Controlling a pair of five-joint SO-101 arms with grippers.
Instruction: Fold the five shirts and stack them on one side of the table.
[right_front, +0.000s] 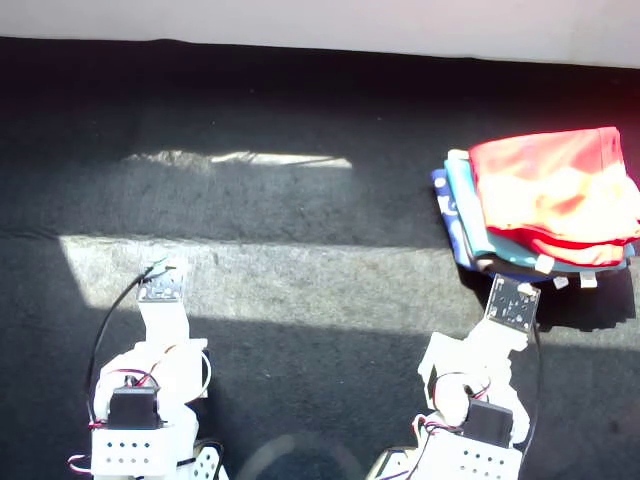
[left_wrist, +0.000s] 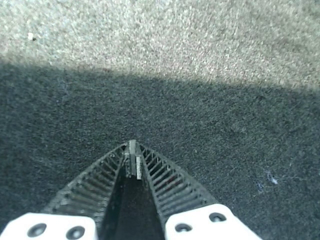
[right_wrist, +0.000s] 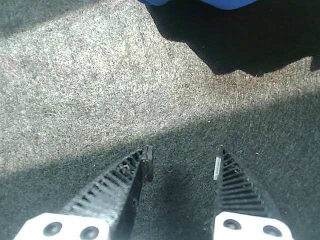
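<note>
A stack of folded shirts (right_front: 545, 205) lies at the right side of the table, a red shirt (right_front: 555, 190) on top, teal, blue and dark ones showing beneath it. A blue edge of the stack (right_wrist: 200, 3) shows in the right wrist view. My right gripper (right_wrist: 182, 162) is open over bare carpet just short of the stack, holding nothing. My left gripper (left_wrist: 132, 159) is shut over bare carpet at the near left, nothing between its fingers. In the high view the left arm (right_front: 160, 300) and the right arm (right_front: 510, 310) stand at the near edge.
The dark carpeted table (right_front: 300, 200) has bright sunlit bands (right_front: 260, 275) across its middle. A pale wall strip (right_front: 320, 20) runs along the far edge.
</note>
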